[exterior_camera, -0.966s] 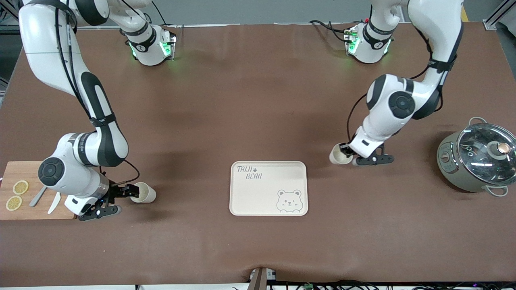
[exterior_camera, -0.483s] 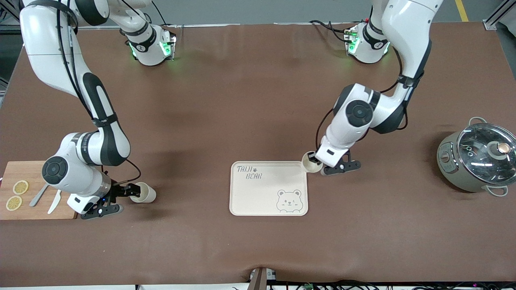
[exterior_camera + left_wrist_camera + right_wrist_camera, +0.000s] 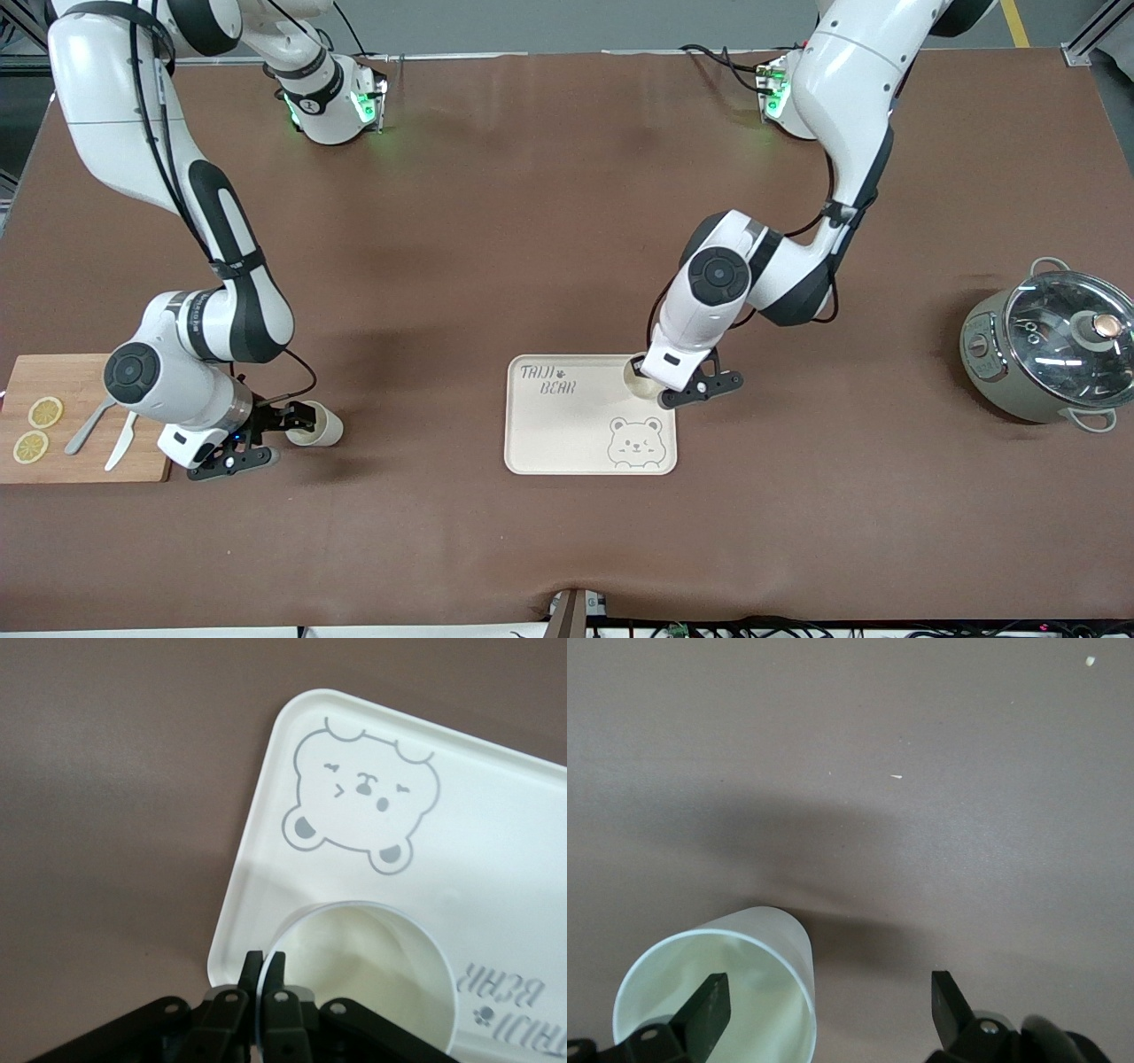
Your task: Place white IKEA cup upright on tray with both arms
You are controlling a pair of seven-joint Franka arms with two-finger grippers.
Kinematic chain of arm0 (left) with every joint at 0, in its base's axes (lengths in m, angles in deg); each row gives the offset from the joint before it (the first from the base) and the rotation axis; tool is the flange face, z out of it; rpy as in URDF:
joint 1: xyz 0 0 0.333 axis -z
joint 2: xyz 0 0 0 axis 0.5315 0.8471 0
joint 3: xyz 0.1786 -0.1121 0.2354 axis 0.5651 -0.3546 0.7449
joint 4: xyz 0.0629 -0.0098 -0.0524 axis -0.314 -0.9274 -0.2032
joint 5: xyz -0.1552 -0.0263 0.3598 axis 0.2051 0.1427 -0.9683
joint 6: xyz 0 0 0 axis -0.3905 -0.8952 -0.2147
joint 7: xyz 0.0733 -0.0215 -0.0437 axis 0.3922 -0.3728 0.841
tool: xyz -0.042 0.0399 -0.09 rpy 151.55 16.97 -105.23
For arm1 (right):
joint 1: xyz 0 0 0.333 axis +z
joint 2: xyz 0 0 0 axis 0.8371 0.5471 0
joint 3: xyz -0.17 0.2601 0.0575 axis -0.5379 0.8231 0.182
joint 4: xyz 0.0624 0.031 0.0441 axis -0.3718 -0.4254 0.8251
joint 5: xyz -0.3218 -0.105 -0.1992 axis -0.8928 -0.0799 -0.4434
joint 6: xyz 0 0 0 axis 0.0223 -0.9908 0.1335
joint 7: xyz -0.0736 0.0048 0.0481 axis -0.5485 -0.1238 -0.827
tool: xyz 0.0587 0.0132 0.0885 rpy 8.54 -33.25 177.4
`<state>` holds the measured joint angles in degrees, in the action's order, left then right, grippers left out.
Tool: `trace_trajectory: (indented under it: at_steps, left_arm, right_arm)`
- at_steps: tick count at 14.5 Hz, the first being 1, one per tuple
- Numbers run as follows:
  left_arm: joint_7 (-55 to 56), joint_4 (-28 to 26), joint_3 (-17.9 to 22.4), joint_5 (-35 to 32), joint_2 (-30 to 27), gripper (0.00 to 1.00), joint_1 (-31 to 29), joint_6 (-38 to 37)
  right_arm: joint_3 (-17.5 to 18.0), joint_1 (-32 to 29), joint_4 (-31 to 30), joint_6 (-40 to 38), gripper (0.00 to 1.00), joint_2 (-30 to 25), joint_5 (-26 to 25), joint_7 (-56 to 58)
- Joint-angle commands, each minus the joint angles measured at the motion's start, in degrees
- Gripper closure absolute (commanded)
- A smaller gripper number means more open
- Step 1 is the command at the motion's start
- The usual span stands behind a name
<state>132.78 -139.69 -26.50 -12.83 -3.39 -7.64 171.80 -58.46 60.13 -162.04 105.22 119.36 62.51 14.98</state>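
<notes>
The cream-white tray (image 3: 567, 425) with bear drawing lies at the table's middle. My left gripper (image 3: 653, 379) is shut on the rim of an upright white cup (image 3: 638, 376), over the tray's corner toward the left arm's end. In the left wrist view the fingers (image 3: 276, 967) pinch the cup (image 3: 372, 974) wall above the tray (image 3: 496, 815). A second white cup (image 3: 322, 429) stands upright on the table near the right arm's end. My right gripper (image 3: 299, 424) is open at it. In the right wrist view (image 3: 828, 1001) one finger is inside this cup (image 3: 718, 992), the other outside.
A wooden cutting board (image 3: 44, 372) with lemon slices (image 3: 44, 412), a knife and a spoon lies at the right arm's end. A grey pot with a glass lid (image 3: 1050, 354) stands at the left arm's end.
My left arm carried its cup from the table beside the tray toward the right arm's end, to over the tray's corner. My right gripper stayed at the second cup, shifting only slightly.
</notes>
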Motion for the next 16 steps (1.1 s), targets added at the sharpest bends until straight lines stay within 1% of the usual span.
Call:
trace_trajectory:
  at_steps: [1, 8, 9, 10, 11, 13, 14, 15, 16]
  left_arm:
    - [2.87, 2.88, 0.50, -3.13, 2.40, 1.00, 0.76, -1.00]
    - [3.14, 3.59, 0.50, -3.22, 3.29, 1.00, 0.76, -0.82]
    - [3.40, 3.59, 0.50, -3.49, 3.29, 1.00, 0.76, -0.65]
    - [3.93, 3.67, 0.50, -3.49, 3.29, 1.00, 0.76, -0.56]
    - [4.11, 3.67, 0.50, -3.57, 3.29, 1.00, 0.67, -0.04]
    - [4.28, 3.67, 0.50, -4.10, 3.55, 1.00, 0.67, 0.84]
    - [4.28, 3.67, 0.59, -4.36, 3.64, 1.00, 0.67, 1.11]
    - [4.54, 3.67, 0.59, -4.37, 3.64, 1.00, 0.67, 1.20]
    - [4.81, 3.59, 0.59, -4.45, 3.64, 1.00, 0.67, 1.63]
  right_arm:
    - [-0.09, 0.66, -0.57, 1.74, 0.00, 0.49, 0.60, 0.40]
    - [-0.09, 0.57, -0.66, 1.83, 0.00, 0.58, 0.60, 0.40]
    - [-0.09, 0.57, -0.75, 1.83, 0.01, 0.58, 0.60, 0.40]
    - [-0.09, 0.66, -0.66, 1.74, 0.22, 0.58, 0.60, 0.40]
    - [-0.09, 0.66, -0.66, 1.74, 0.37, 0.67, 0.60, 0.32]
    - [-0.09, 0.66, -0.66, 1.74, 0.61, 0.67, 0.60, 0.31]
    - [-0.09, 0.75, -0.66, 1.74, 0.77, 0.67, 0.60, 0.14]
    - [-0.09, 1.01, -0.66, 1.74, 0.86, 0.67, 0.60, -0.04]
    - [-0.09, 1.19, -0.66, 1.74, 0.92, 0.67, 0.60, -0.12]
